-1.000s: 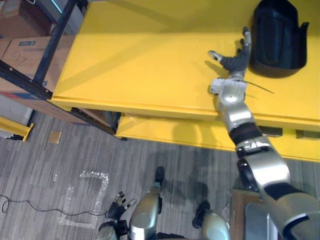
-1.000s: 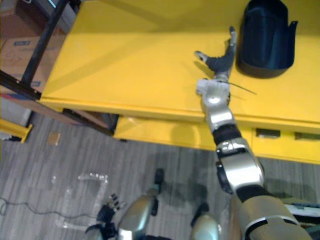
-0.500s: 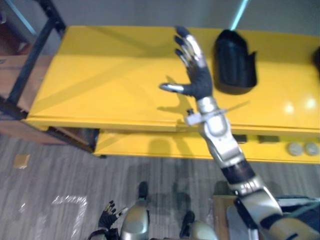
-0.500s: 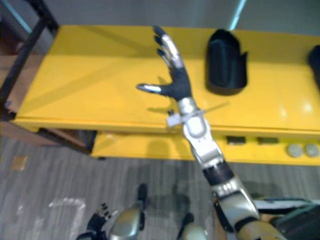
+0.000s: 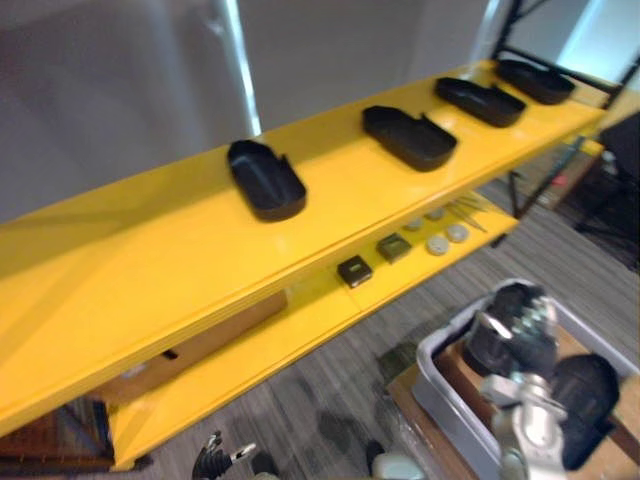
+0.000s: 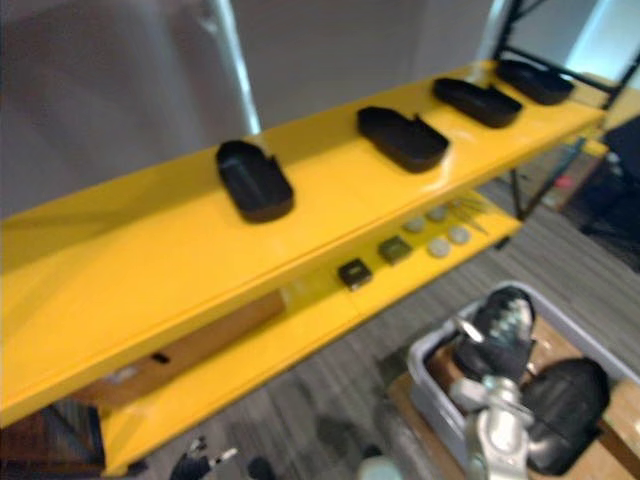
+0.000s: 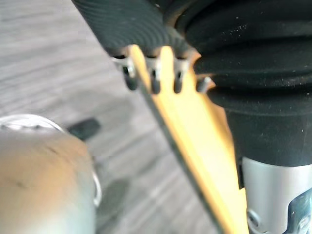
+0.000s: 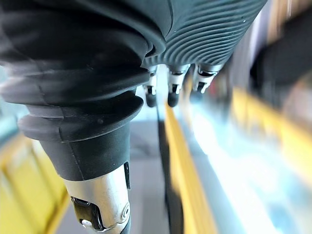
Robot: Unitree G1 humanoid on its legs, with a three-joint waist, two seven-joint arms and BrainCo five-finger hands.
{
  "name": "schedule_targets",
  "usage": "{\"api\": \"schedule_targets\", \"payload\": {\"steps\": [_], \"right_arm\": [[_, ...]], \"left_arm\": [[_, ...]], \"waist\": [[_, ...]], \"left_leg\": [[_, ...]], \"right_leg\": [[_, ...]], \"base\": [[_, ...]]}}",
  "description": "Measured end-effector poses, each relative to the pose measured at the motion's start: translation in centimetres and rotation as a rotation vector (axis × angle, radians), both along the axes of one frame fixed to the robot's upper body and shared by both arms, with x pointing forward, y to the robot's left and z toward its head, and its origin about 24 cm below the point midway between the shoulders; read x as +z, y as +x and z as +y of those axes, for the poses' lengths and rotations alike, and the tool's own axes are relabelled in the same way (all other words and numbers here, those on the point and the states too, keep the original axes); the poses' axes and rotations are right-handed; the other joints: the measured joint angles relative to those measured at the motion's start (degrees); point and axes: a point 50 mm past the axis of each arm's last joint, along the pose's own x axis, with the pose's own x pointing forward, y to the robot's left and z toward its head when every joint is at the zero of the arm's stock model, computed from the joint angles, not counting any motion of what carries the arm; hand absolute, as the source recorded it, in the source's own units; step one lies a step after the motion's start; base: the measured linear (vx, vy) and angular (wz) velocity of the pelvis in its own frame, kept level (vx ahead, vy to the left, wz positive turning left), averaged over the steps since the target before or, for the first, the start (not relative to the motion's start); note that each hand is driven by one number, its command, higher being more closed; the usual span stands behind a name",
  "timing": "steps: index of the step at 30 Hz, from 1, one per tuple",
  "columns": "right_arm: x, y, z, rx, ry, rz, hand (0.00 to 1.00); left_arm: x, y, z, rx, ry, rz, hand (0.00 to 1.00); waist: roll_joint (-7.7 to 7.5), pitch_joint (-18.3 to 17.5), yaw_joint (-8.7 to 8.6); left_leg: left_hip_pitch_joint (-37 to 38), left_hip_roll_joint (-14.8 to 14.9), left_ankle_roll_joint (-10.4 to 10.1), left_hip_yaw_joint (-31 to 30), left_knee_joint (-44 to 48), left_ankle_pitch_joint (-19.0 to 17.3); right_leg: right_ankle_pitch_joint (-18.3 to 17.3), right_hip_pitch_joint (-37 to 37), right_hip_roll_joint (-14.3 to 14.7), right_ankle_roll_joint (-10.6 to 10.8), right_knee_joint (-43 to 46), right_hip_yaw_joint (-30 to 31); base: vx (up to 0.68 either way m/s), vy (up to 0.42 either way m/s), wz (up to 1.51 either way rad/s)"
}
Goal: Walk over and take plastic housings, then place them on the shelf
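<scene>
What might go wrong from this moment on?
1. The right hand is over black plastic housings packed close in the grey bin: a grasp may snag the neighbour or the wall.
2. Four black housings sit along the yellow shelf; setting another between them may knock one off.

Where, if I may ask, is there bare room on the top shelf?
The top shelf is bare left of the nearest housing. A narrower gap separates it from the second housing; the third housing and fourth housing sit closest together.
</scene>
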Motion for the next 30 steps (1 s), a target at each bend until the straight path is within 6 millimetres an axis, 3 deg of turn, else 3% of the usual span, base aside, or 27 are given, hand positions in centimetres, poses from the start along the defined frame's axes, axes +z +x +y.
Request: {"api": "schedule_targets", "payload": {"steps": [1,4,6,7,9,11,14,16,20,22,23,24,25,26,27,29,30], "right_arm": [[0.0,0.1,0.2,0.018,0.01,-0.005,0.0],[-0.7,1.1,2.3,0.163,0.069,-0.008,0.0],[-1.6,2.0,3.9,0.246,0.104,0.015,0.0],[-1.8,3.0,4.9,0.296,0.115,0.013,0.0],[-1.3,4.6,6.4,0.36,0.118,-0.017,0.0],[-0.3,6.1,7.4,0.394,0.113,-0.057,0.0],[0.2,7.0,7.5,0.367,0.103,-0.063,0.0],[-0.5,6.9,7.1,0.339,0.106,-0.015,0.0],[-3.0,4.6,6.3,0.273,0.129,0.101,0.0],[-4.1,3.2,6.4,0.27,0.145,0.14,0.0],[-4.5,2.6,6.6,0.29,0.157,0.145,0.0],[-4.6,2.1,6.7,0.33,0.16,0.131,0.0],[-4.6,2.1,6.8,0.346,0.165,0.13,0.0],[-4.6,2.1,6.9,0.356,0.166,0.127,0.0],[-4.4,2.4,7.3,0.396,0.162,0.115,0.0],[-3.9,3.4,9.5,0.501,0.167,0.087,0.0],[-3.8,3.6,10.1,0.52,0.169,0.082,0.0]], "left_arm": [[0.0,0.0,0.0,0.008,-0.001,-0.003,0.0],[0.1,-0.1,0.5,0.092,-0.005,-0.013,0.0],[0.4,0.1,0.8,0.156,-0.013,-0.051,0.0],[0.5,0.3,0.8,0.195,-0.024,-0.078,0.0],[0.7,0.4,0.5,0.227,-0.037,-0.108,0.0],[0.7,0.0,0.4,0.25,-0.041,-0.12,0.0],[0.6,-0.4,0.3,0.245,-0.043,-0.114,0.0],[0.6,-0.3,0.1,0.226,-0.044,-0.114,0.0],[1.2,1.7,-0.5,0.117,-0.041,-0.179,0.0],[1.3,2.3,-0.5,0.111,-0.043,-0.197,0.0],[1.5,2.4,-0.1,0.129,-0.034,-0.211,0.0],[1.8,2.6,0.5,0.15,-0.021,-0.221,0.0],[1.9,2.6,0.5,0.152,-0.017,-0.225,0.0],[1.9,2.7,0.6,0.155,-0.016,-0.226,0.0],[2.0,2.9,0.6,0.164,-0.013,-0.231,0.0],[2.3,3.1,1.5,0.179,0.018,-0.218,0.0],[2.3,3.1,1.8,0.18,0.024,-0.207,0.0]], "waist": [[-0.23,-0.1,0.09],[-1.46,-0.9,0.92],[-2.49,-1.2,2.72],[-2.57,-1.3,4.21],[-1.51,-1.5,5.59],[-0.37,-1.7,6.63],[0.65,-1.1,7.78],[1.16,-0.7,7.81],[2.16,2.1,6.25],[1.31,3.7,5.94],[0.39,4.9,6.55],[-0.95,5.9,6.14],[-0.7,6.1,6.21],[-0.38,6.1,6.23],[0.24,5.7,6.52],[1.53,5.6,7.11],[1.48,5.5,7.61]], "left_leg": [[-0.2,-0.4,0.0,-0.7,0.1,-0.6],[-1.4,-3.8,0.5,-11.7,1.2,-4.2],[-4.0,-5.3,1.0,-18.0,6.3,-8.6],[-6.2,-6.1,2.1,-21.7,11.3,-11.9],[-9.4,-6.5,3.2,-25.0,18.3,-16.4],[-11.3,-5.5,4.1,-23.8,22.9,-19.2],[-11.3,-5.3,5.2,-23.1,24.0,-20.2],[-11.5,-5.4,5.8,-23.5,24.8,-20.9],[-11.0,-5.2,6.7,-23.3,27.6,-22.3],[-8.9,-4.9,6.8,-20.6,27.1,-22.4],[-6.9,-3.8,6.9,-17.2,27.0,-22.4],[-5.6,-3.5,7.5,-13.7,27.6,-22.8],[-5.3,-2.8,7.6,-12.3,27.4,-22.8],[-5.2,-2.1,7.6,-11.8,27.5,-22.8],[-5.3,0.2,7.7,-10.7,27.6,-22.8],[-5.5,6.1,5.1,-11.2,27.3,-21.3],[-5.6,7.3,4.4,-11.3,27.3,-20.9]], "right_leg": [[0.3,-0.7,0.1,-0.2,-0.2,0.9],[1.0,-2.8,0.1,-1.2,-0.9,3.9],[1.8,-4.3,0.1,-2.5,-1.0,5.3],[2.7,-5.0,0.3,-3.8,-1.0,5.6],[3.5,-5.8,1.2,-3.2,-1.2,6.7],[5.3,-6.1,1.8,-0.6,-1.9,6.8],[6.2,-6.1,1.9,0.1,-2.5,6.4],[6.2,-6.2,2.1,0.1,-2.5,6.4],[6.2,-6.3,2.7,0.1,0.1,6.6],[6.9,-6.8,3.3,1.3,2.2,5.9],[7.4,-7.0,2.9,2.2,2.5,1.3],[5.9,-7.0,0.5,-0.5,2.7,-7.6],[5.2,-7.1,-0.4,-0.8,3.2,-10.6],[5.0,-7.1,-0.5,-1.1,3.5,-12.0],[4.1,-8.1,-0.5,-2.7,6.8,-14.4],[1.6,-9.3,-1.5,-6.1,20.8,-15.7],[1.4,-9.2,-2.3,-6.4,23.3,-15.5]], "base": [[-0.02,0.016,-0.91],[-0.01,0.032,-0.78],[0.0,0.071,-0.73],[-0.01,0.099,-0.73],[0.0,0.102,-0.57],[0.04,0.1,-0.39],[0.07,0.069,-0.33],[0.06,0.066,-0.21],[0.0,0.086,-0.22],[-0.08,0.043,-0.8],[-0.16,-0.05,-1.31],[-0.24,-0.07,-1.25],[-0.21,-0.069,-0.81],[-0.14,-0.042,-0.55],[-0.06,-0.097,-0.46],[-0.03,-0.209,-0.33],[-0.02,-0.268,-0.21]]}}
